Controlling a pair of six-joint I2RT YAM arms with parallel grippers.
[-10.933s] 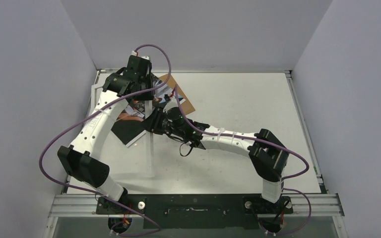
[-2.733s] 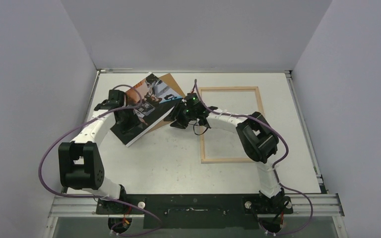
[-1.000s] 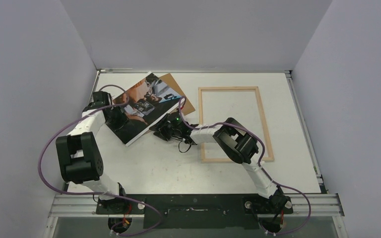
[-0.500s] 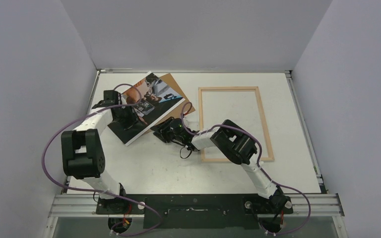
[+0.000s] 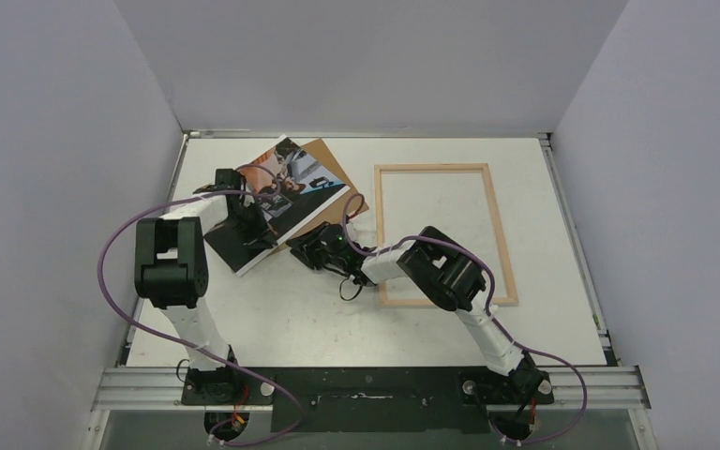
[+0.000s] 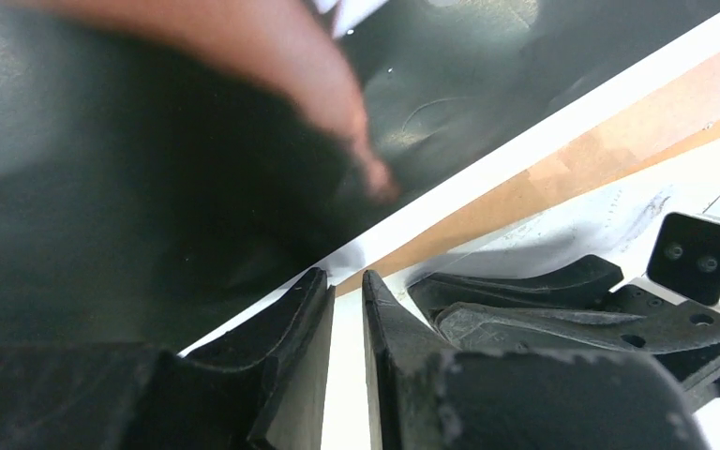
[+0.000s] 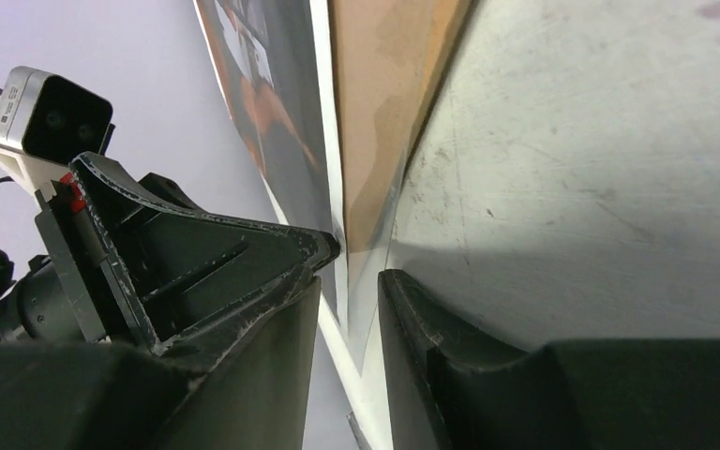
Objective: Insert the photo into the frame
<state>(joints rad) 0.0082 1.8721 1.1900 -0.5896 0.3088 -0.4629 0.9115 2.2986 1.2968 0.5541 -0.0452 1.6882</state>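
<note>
Since the photo (image 5: 291, 171) lies at the upper left of the overhead view, well apart from the frame (image 5: 431, 168), the coming move turns on its lower-right long edge. Its long axis runs from lower left to upper right. It rests askew on a brown board (image 5: 335, 167), whose corner shows past its right end. Both sets of jaws meet that edge side by side, the left from over the photo and the right from the lower right. The left jaws are toward the photo's lower end, and the right jaws are just to their right, nearer the frame.

In the left wrist view, the left jaws stand nearly together with the white border running into the slit. I cannot tell whether they pinch it. In the right wrist view, the right jaws show a narrow gap astride the white border, not closed on it.

The right arm (image 5: 441, 272) looks better placed to carry the photo across. The frame lies flat on that side, at centre right, its long axis running up the view.

The counter (image 5: 544, 281) is pale and lightly scuffed. Plain pale walls close it in at left, back and right.
</note>
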